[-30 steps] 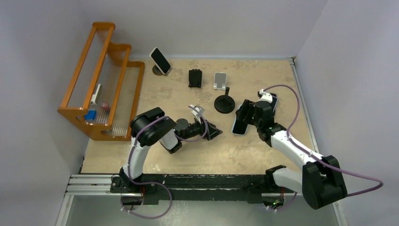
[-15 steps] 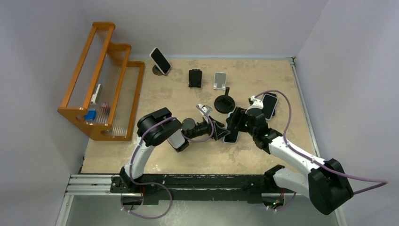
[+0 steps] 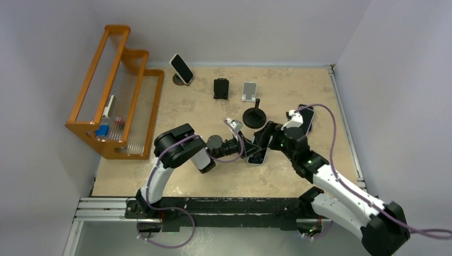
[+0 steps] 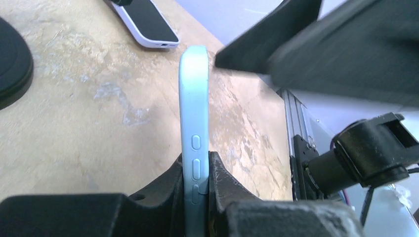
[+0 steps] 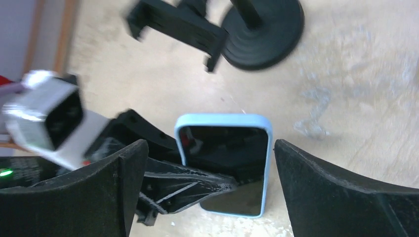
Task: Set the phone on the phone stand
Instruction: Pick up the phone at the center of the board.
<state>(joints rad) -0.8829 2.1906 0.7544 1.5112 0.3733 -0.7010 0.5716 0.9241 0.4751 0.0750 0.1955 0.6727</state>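
Note:
A light-blue phone (image 3: 257, 156) (image 4: 194, 108) (image 5: 225, 158) hangs just above the middle of the table, turned on its edge. My left gripper (image 3: 249, 152) (image 4: 196, 160) is shut on one long side, pressing front and back beside the side buttons. My right gripper (image 3: 265, 140) (image 5: 210, 145) stands open, its fingers wide on either side of the phone's top end and not touching it. A black phone stand with a round base (image 3: 255, 116) (image 5: 262, 29) stands just behind the two grippers.
A black stand (image 3: 221, 88) and a silver stand (image 3: 248, 90) sit near the back. A stand at the back left holds another phone (image 3: 181, 68). A white-edged phone (image 3: 306, 118) (image 4: 146, 22) lies at the right. An orange rack (image 3: 117, 90) fills the left side.
The right gripper carried the blue phone leftward to meet the left gripper. The left gripper shut on the phone, and the right gripper opened and let it go.

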